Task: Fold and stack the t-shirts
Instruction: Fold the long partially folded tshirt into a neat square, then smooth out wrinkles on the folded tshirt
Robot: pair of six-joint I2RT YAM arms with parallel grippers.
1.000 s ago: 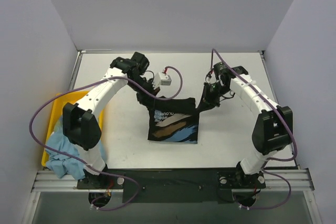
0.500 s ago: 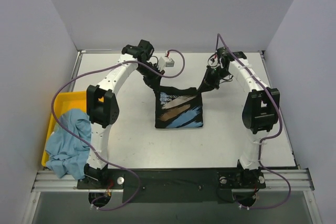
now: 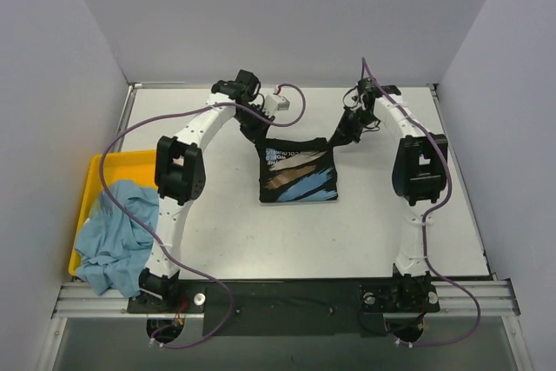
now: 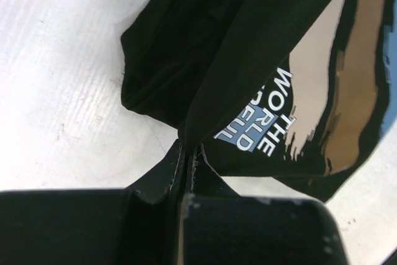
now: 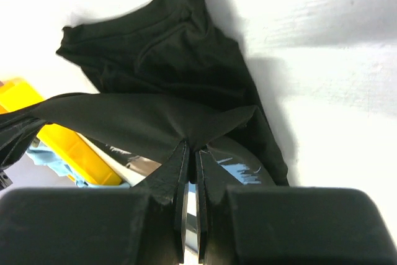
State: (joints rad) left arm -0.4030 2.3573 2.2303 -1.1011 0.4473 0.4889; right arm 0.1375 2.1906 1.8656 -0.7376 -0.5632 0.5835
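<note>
- Black t-shirt [image 3: 298,178]: on the table [image 3: 382,232], middle of the far half. Partly folded into a rough rectangle, printed panel facing up. The near part lies flat. The far edge is raised and stretched between the two arms, probably so that it can be carried over or laid down without creases.
- Left jaws: closed on a pinch of black cloth at the far left corner of the black t-shirt. The left wrist view shows the fold running straight into the shut tips, with the lettered print just beside them.
- Right jaws: closed on the far right corner of the same t-shirt. The right wrist view shows cloth pulled into a taut peak at the tips, the rest hanging slack beneath.
- Left arm [image 3: 206,119]: reaches far forward in a long arc, elbow high, wrist bent inward towards the middle of the table.
- Right arm [image 3: 393,119]: mirrors it, extended towards the far edge, wrist angled inward and down.
- Blue t-shirt [image 3: 113,236]: crumpled, unfolded, in the yellow tray [image 3: 94,171] at the near left, spilling over its near rim. Well apart from the right arm; judged to be awaiting its turn.
</note>
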